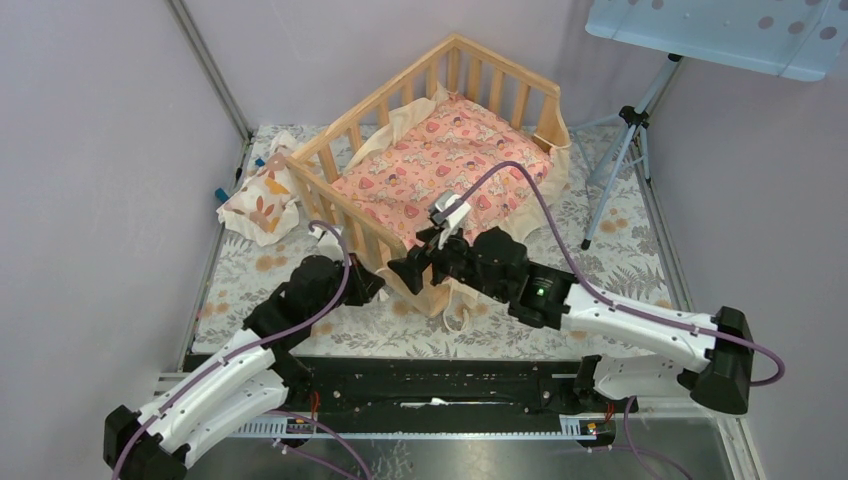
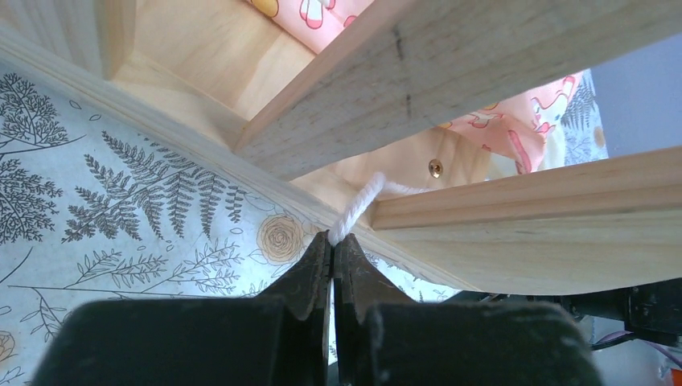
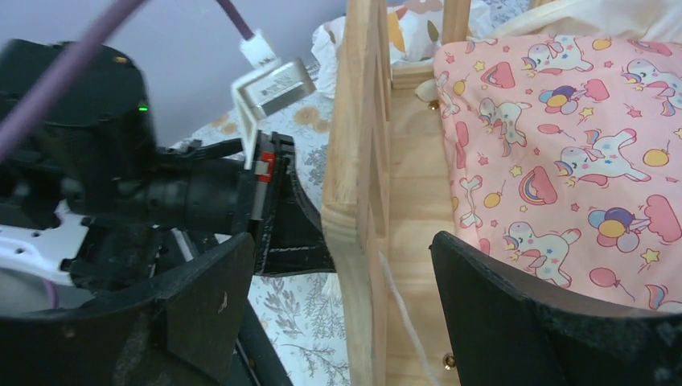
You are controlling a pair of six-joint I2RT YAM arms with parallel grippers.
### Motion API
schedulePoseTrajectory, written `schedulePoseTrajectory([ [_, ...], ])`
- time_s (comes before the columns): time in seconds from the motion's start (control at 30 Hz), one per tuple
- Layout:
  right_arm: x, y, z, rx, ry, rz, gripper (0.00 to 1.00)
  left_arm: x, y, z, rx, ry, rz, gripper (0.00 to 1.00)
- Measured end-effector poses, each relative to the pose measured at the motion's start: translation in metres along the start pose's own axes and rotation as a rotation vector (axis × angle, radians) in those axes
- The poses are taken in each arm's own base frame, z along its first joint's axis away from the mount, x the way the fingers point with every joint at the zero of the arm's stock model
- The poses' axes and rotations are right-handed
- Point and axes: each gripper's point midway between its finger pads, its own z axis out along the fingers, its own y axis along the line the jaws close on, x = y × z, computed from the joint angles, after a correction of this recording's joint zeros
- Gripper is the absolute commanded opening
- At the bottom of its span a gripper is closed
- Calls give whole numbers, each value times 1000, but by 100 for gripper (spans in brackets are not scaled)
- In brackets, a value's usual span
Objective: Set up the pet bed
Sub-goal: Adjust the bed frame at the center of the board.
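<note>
Pet bed [image 1: 370, 100]: stands at the centre and upper centre of the overhead view on the fern-print tablecloth [image 1: 620, 260], set at an angle, its open end toward the lower right. A pink cushion [image 1: 440, 165] lies inside on the plank base. A small leaf-print pillow [image 1: 262, 200] sits outside, against the bed's left corner.

Left gripper [image 2: 332, 241]: fingers pressed together, pinching a white cord [image 2: 358, 205] that comes out from between the bed's wooden parts, low at the near corner.

Right gripper [image 3: 342, 241]: fingers spread wide, one on either side of the upright wooden end of the side rail at the near corner. Contact with the wood cannot be confirmed.
</note>
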Motion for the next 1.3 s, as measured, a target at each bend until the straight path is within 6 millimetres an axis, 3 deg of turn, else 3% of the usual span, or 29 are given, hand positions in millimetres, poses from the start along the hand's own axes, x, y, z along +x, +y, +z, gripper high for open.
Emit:
schedulePoseTrajectory([
  [0.17,18,-8,22,50,50,-36,78,-3,-1,-1,9,-10,-29,0],
  [0.37,31,-11,41,63,90,-97,44,9,3,2,9,38,-41,0],
  [0.47,32,-8,43,38,93,-129,20,10,3,2,12,43,-42,0],
  [0.6,32,-3,43,-8,97,-185,0,9,1,0,22,35,-41,0],
  [1.3,40,20,12,-273,95,-245,0,19,-20,-9,158,93,4,0],
])
